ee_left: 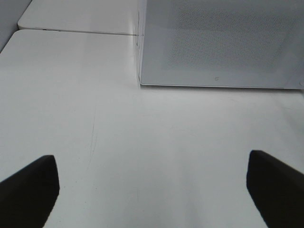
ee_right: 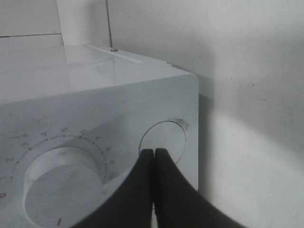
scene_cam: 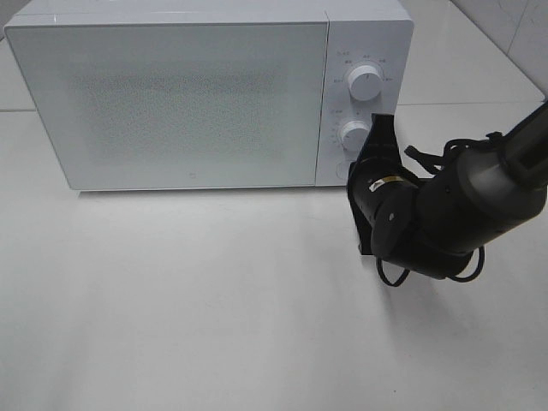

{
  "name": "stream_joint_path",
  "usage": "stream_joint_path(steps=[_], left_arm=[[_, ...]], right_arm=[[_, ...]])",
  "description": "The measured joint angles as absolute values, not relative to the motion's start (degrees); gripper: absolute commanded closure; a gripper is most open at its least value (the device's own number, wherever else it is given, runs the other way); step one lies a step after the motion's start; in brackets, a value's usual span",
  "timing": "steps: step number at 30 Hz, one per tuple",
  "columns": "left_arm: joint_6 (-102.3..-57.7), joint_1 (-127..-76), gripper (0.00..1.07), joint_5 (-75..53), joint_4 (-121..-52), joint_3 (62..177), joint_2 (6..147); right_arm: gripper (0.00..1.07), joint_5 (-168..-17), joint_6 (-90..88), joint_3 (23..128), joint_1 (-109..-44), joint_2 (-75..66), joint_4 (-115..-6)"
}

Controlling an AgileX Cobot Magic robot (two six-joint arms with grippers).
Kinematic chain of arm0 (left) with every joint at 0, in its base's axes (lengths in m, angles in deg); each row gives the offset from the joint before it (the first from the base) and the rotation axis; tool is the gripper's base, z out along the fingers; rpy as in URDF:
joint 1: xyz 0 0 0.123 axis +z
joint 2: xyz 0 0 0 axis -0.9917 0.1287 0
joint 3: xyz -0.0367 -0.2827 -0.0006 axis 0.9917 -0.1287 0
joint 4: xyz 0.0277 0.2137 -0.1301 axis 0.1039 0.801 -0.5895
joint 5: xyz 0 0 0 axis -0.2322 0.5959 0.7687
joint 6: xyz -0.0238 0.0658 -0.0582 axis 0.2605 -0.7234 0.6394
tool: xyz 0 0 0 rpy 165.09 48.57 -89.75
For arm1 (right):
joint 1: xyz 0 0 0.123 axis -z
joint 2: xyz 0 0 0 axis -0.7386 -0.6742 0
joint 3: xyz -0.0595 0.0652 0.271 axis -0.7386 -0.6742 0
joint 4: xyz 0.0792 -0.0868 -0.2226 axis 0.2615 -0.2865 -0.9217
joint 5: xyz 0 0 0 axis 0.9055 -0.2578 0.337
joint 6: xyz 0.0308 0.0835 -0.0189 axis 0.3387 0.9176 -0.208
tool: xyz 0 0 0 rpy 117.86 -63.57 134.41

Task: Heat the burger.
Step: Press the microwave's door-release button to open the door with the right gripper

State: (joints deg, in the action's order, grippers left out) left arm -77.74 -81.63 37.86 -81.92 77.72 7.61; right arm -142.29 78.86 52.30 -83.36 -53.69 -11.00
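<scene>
The microwave button is met by the closed right gripper; the left gripper is held wide, empty. A firm push is called for.

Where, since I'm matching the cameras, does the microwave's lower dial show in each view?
Exterior high: lower dial on the microwave, right of its door.
Left wrist: not in it.
Right wrist: lower dial, large, beside the shut right gripper.
Shared landmark: the white microwave, in all three.

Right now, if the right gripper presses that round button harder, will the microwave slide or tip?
Probably not tip: the microwave sits wide and low on the table. It might slide a little, since that table looks smooth.
</scene>
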Motion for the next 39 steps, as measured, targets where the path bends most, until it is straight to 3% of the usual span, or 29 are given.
stream_joint_path(steps=[39], left_arm=[[-77.7,-81.6,0.06,37.9,-81.9,77.7,7.6]], right_arm=[[1.07,-139.9,80.2,60.8,-80.9,-59.8,-9.9]])
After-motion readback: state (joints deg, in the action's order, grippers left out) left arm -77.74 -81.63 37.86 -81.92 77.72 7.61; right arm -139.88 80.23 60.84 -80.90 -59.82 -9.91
